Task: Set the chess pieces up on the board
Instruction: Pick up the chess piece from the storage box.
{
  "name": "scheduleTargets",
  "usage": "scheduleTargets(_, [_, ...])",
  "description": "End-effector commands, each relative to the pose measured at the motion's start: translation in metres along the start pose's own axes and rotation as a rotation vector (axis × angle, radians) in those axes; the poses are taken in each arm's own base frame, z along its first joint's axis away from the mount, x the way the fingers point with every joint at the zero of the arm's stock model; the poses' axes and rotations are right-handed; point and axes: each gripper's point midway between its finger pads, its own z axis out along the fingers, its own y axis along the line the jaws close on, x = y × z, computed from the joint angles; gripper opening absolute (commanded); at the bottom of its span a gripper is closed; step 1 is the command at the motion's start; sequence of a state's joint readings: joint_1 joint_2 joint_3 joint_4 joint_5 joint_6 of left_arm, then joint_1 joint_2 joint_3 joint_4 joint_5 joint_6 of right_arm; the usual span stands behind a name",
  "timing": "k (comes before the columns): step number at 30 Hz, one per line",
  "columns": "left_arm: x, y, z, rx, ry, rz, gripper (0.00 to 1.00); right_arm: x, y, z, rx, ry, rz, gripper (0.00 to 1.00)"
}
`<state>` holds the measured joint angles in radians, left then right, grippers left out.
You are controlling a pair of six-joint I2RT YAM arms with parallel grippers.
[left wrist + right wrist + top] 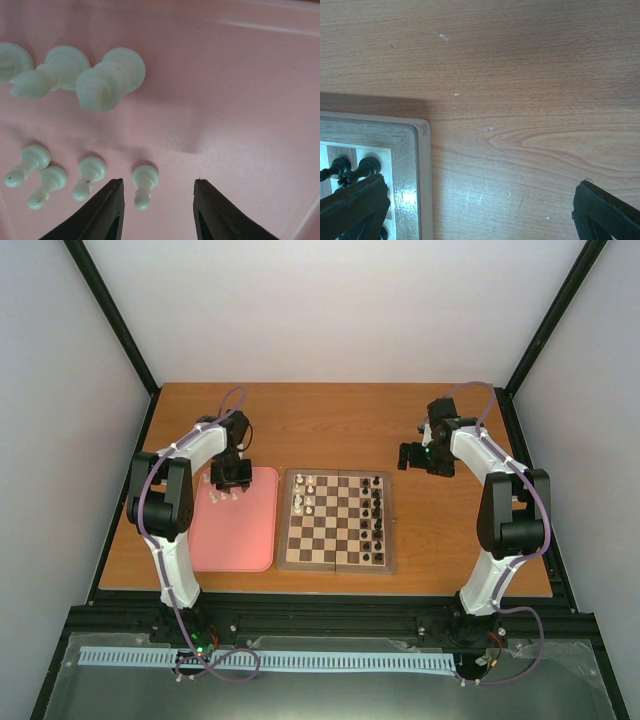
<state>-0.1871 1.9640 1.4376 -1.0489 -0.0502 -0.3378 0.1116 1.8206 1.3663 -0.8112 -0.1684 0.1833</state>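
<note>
Straddling a tiny cream pawn on the plain pink tray near the tabletop's left edge, the left pincer stands released, its jaws either side of the piece and apparently not touching it. Six more cream chess pieces sit beside it; others already stand on the checkered wooden board mid-tabletop, opposite small black pieces. The right pincer hangs wide open over bare wood towards the right edge. The pick-up is in hand; the next move calls for a centred squeeze, a lift and a carry to the board.
</note>
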Motion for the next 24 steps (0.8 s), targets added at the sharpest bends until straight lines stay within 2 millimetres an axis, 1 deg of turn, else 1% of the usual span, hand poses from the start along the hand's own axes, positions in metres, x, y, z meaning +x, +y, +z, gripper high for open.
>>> scheduleTargets(1, [-0.005,-0.003,0.001,-0.008,-0.009,0.022,0.39,-0.005,-0.006,0.002,0.013,-0.011,0.011,1.00])
scheduleTargets(6, [0.001,0.000,0.005,-0.018,0.001,0.024,0.38,-0.005,-0.006,0.002,0.015,-0.010,0.012,1.00])
scheduleTargets(8, [0.003,0.000,0.008,-0.022,0.008,0.026,0.36,-0.004,-0.006,0.003,0.015,-0.008,0.013,1.00])
scheduleTargets(10, [0.005,0.000,0.011,-0.024,0.016,0.027,0.30,-0.004,-0.006,0.002,0.015,-0.009,0.013,1.00])
scheduleTargets(13, [0.005,0.001,0.015,-0.026,0.023,0.026,0.29,-0.004,-0.007,0.002,0.017,-0.008,0.013,1.00])
scheduleTargets(16, [0.004,0.000,0.015,-0.025,0.018,0.023,0.23,-0.004,-0.007,0.001,0.018,-0.010,0.013,1.00])
scheduleTargets(19, [0.002,0.000,0.015,-0.025,0.015,0.024,0.21,-0.004,-0.007,0.002,0.018,-0.008,0.017,1.00])
scheduleTargets(22, [0.001,0.001,0.013,-0.030,0.011,0.026,0.15,-0.004,-0.006,0.001,0.014,-0.009,0.017,1.00])
scheduleTargets(24, [0.003,0.001,0.014,-0.031,0.013,0.025,0.13,-0.004,-0.006,0.001,0.012,-0.010,0.017,1.00])
